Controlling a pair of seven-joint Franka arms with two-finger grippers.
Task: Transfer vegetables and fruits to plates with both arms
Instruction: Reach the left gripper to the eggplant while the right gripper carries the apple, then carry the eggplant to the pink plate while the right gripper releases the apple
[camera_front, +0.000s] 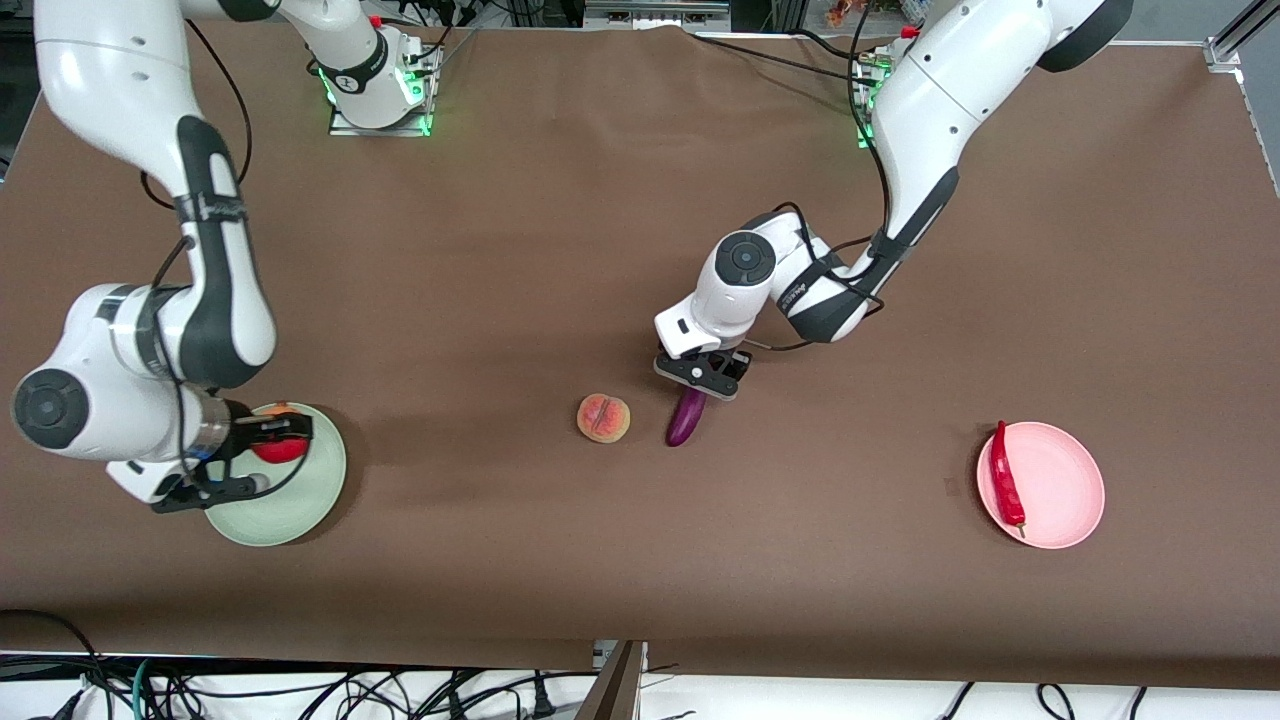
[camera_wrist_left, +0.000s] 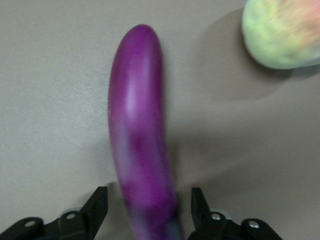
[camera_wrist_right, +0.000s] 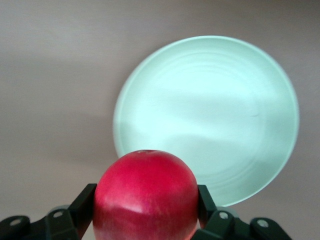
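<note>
Purple eggplant (camera_wrist_left: 141, 130) lies lengthwise between the left tool's (camera_wrist_left: 150, 210) spread fingers, tip toward 12 o'clock, while the right tool (camera_wrist_right: 146, 210) pinches the pomegranate (camera_wrist_right: 145, 195) over the green plate (camera_wrist_right: 240, 90).

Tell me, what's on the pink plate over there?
Only a red chili pepper lies on the pink plate, along the rim toward the table's middle. The rest of the plate shows bare. Whatever is under the chili itself is covered.

Even, bright overhead light; soft shadows lie on the brown table (camera_front: 560, 250) beside each object. Left wrist view: eggplant (camera_wrist_left: 140, 135) and peach (camera_wrist_left: 282, 32) blurred. Right wrist view: glare on the pomegranate (camera_wrist_right: 146, 197).
</note>
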